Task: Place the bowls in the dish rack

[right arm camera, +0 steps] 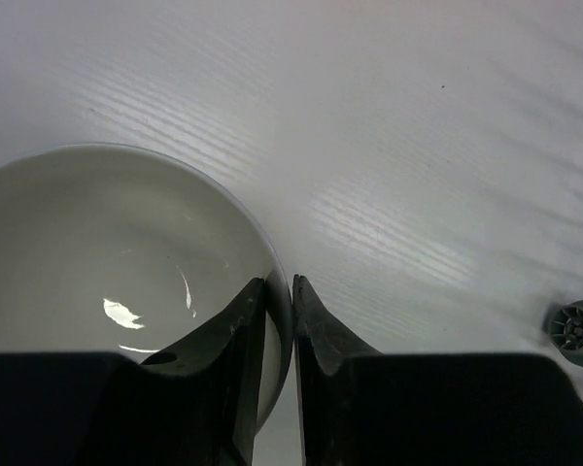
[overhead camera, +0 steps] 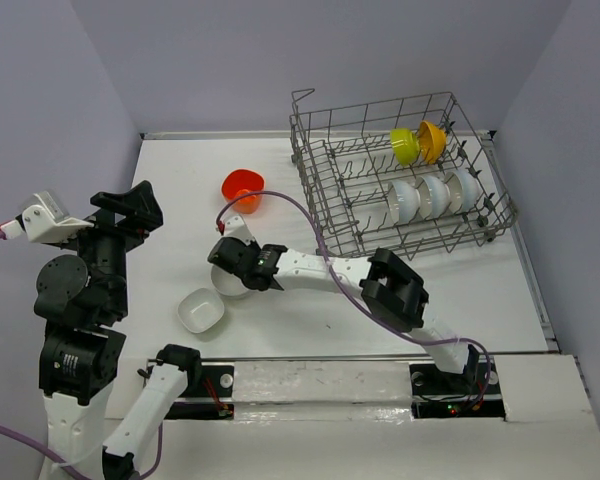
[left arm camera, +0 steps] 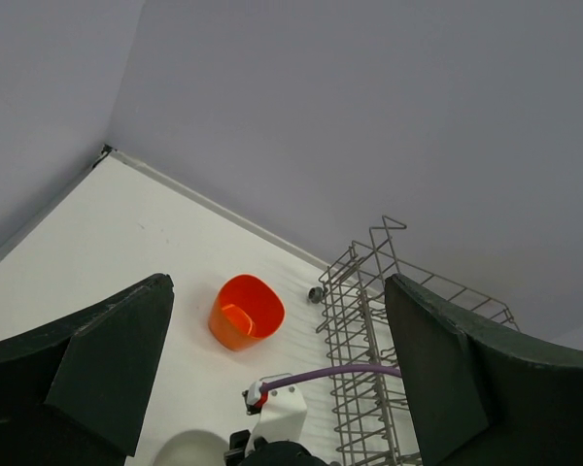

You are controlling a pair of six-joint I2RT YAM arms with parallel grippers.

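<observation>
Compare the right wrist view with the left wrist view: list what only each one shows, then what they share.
Right wrist only: the right gripper's jaws, closed on a white bowl's rim. Left wrist only: the left gripper, jaws wide open, an orange bowl, the dish rack and the back wall. Both: the white table; a white sliver at the left view's bottom edge may be that same bowl, but I cannot tell.

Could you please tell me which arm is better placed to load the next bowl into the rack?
Right: the right gripper is pinching the rim of a white bowl, and the dish rack stands on its side; the left gripper hangs open, holding nothing.
</observation>
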